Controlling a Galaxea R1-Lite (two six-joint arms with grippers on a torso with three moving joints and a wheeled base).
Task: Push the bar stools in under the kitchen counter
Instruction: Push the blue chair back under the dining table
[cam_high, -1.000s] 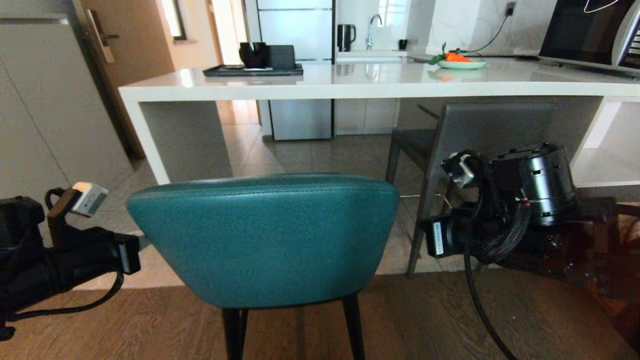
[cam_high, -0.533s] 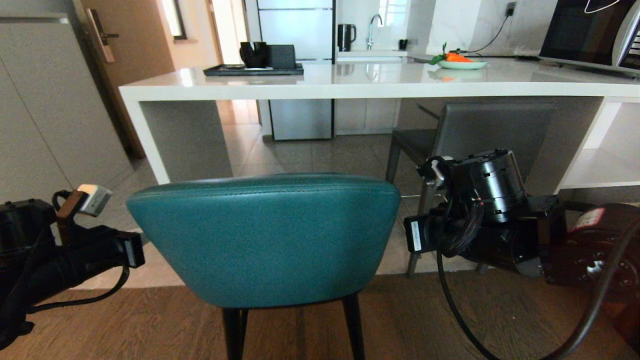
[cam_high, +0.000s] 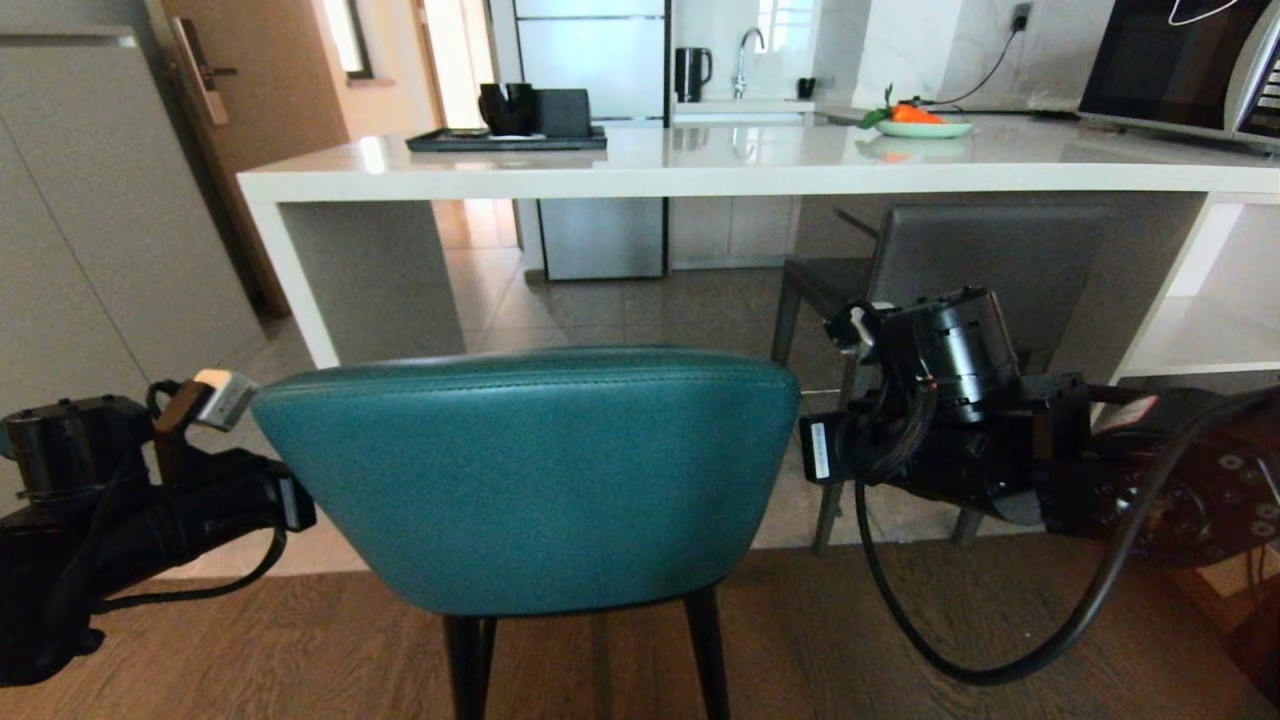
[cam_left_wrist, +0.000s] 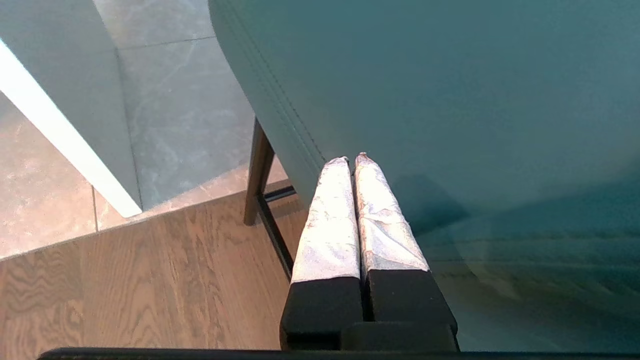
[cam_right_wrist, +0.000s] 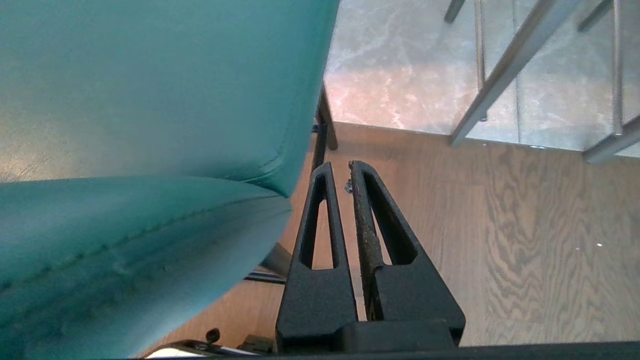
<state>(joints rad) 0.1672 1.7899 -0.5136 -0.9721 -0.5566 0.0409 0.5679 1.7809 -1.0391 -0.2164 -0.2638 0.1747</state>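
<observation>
While the teal stool stands out on the wood floor with its padded back filling the near middle of the head view, the two arms flank it, one at each side of the backrest. The left pincer is fully closed with nothing in it; its two wrapped fingers lie pressed together, their tips at the backrest near its stitched side edge, though whether they touch the padding cannot be told. The right pincer is also closed and empty, its black slotted fingers nearly meeting, just beside the other side edge of the backrest and apart from it, above the wood floor. In the head view the left arm reaches in from the left edge to the stool's side, and the right arm comes in from the right, its end close to the backrest's corner.

The teal stool is not under the table; it stands well in front of the thick white edge, near the line where wood meets tile. The grey stool sits behind the right arm, its rectangular back just below the tabletop. On the table are a dark tray with a black cup and a plate holding something orange.
</observation>
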